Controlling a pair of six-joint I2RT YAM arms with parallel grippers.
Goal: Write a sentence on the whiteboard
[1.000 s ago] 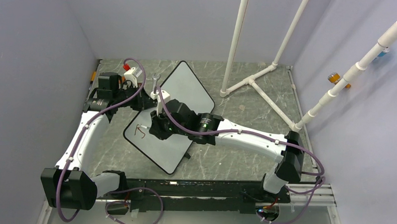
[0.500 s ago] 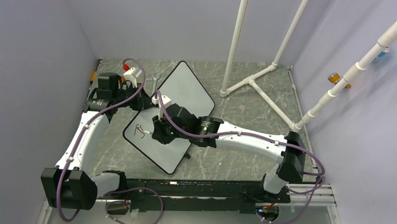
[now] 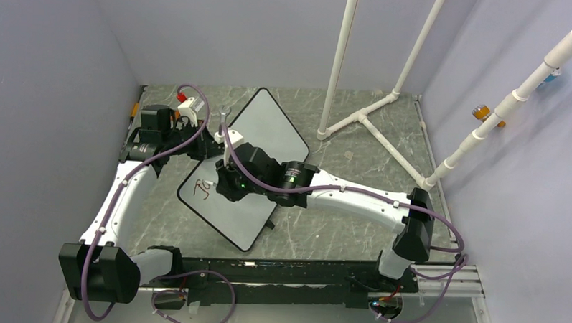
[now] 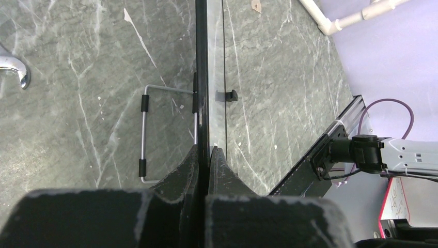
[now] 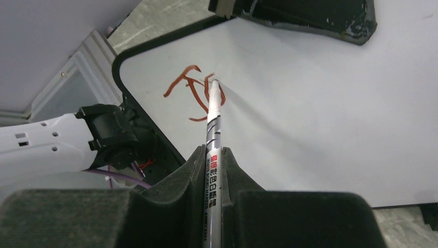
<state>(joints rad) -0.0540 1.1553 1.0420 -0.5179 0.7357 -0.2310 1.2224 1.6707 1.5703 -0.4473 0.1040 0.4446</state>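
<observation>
Counting: 1 whiteboard (image 3: 270, 125), 1 marker (image 5: 213, 124), 2 grippers, 1 small cluster of strokes so far for the sentence (image 5: 192, 92). Board is a white rect w/ rounded corners and a thin dark rim. It sits turned diagonal on the grey marbled table (image 3: 354, 171), left of centre, between the 2 arms. It's tilted up, not flat. Strokes are reddish-brown, thin and uneven, a few crossing lines near the board's near-left corner; no readable word. Right gripper (image 5: 212, 152) is clamped on the marker barrel, w/ the white tip down on the board at the right side of the strokes. Left gripper (image 4: 208, 152) is pinched together on the board's far-left edge, 1 finger on each face; the left wrist cam sees the board edge-on. A wire stand (image 4: 143, 135) w/ black sleeves sits against the board's one side, and 1 small black foot (image 4: 228, 95) on the other. In the top view the right wrist covers the board's middle, and the left claw hides part of its rim. A white pipe frame (image 3: 363, 121) stands to the right, its nearest foot close to the board. A small red-capped item (image 3: 181, 98) is at far left, by the left arm.
</observation>
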